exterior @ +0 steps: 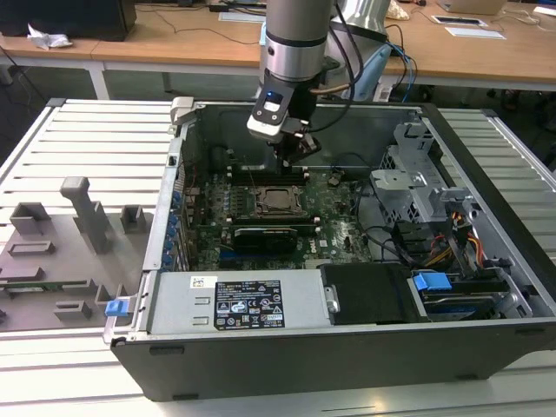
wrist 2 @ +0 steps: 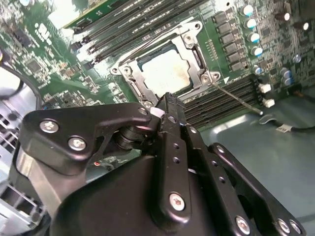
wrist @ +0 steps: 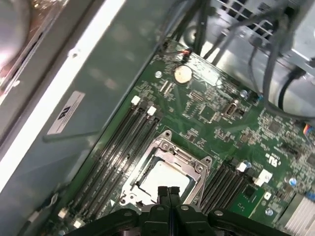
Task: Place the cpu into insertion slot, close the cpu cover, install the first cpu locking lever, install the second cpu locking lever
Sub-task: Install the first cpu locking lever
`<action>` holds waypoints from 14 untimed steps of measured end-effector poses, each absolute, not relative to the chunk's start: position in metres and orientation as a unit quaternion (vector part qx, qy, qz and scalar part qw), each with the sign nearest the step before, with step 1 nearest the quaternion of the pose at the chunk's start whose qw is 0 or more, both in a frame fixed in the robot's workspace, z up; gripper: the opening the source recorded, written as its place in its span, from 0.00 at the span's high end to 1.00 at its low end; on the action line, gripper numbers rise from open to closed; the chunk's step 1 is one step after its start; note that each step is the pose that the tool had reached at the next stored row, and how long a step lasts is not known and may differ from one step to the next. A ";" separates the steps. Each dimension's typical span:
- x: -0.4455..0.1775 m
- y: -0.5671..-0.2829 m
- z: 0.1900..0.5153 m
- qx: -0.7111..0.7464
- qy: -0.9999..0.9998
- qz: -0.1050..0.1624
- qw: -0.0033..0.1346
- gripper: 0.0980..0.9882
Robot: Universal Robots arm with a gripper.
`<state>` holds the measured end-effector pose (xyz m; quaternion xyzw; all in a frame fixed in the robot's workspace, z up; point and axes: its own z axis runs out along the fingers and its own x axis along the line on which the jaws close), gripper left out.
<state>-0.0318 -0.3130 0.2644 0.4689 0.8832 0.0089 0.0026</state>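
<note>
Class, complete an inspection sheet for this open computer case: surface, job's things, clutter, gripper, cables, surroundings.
Surface: green motherboard inside the open case, on a slatted table.
Job's things: cpu sits in the insertion slot; cpu cover lies down around it; one thin lever juts out across the memory slots.
Clutter: grey fixture blocks at the exterior view's left.
Gripper: gripper shut, close over the slot's edge.
Cables: coloured wires at the case's end, exterior view's right.
Surroundings: wooden desks behind.

arm (exterior: 300, 39) pointing down, tool (wrist: 169, 191) pinched closed
</note>
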 end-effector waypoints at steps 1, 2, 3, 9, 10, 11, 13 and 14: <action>-0.032 -0.313 0.264 0.464 0.886 0.009 0.003 0.99; -0.032 -0.313 0.264 0.459 0.888 0.008 0.003 0.99; -0.032 -0.313 0.264 0.457 0.890 0.007 0.004 0.99; -0.032 -0.313 0.264 0.434 0.901 0.006 0.004 0.99; -0.032 -0.313 0.264 0.430 0.903 0.006 0.004 0.99; -0.032 -0.313 0.264 0.425 0.905 0.006 0.004 0.99; -0.032 -0.313 0.264 0.416 0.909 0.006 0.004 0.99; -0.032 -0.313 0.264 0.411 0.912 0.006 0.004 0.99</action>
